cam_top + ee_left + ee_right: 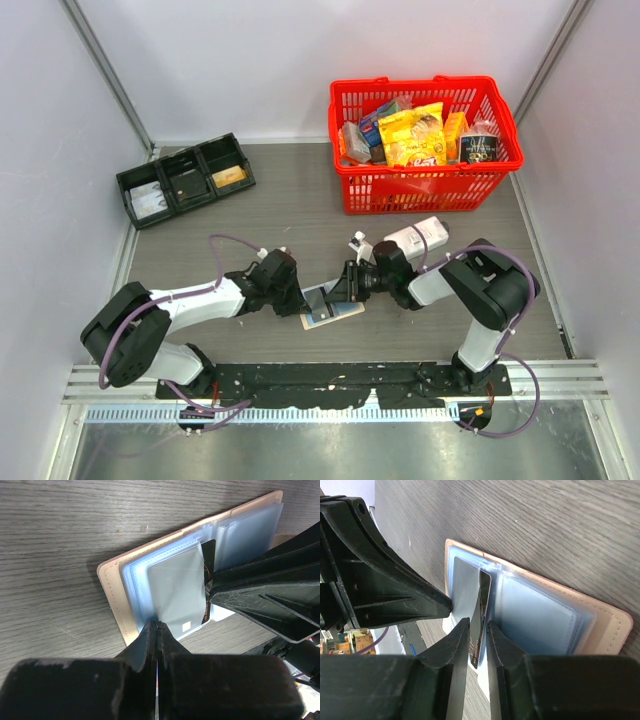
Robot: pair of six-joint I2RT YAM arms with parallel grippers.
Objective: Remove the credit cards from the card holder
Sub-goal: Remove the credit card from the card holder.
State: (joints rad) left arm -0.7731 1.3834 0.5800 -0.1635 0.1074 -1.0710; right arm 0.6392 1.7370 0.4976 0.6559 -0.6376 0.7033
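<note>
A black tray sat at upper left. Left of centre, the left gripper was clenched on a clear sleeve of the tan card holder, which lay open at mid-frame. The right gripper straddled a dark credit card; whether it gripped the card could not be told. A red basket stood at upper right.
</note>
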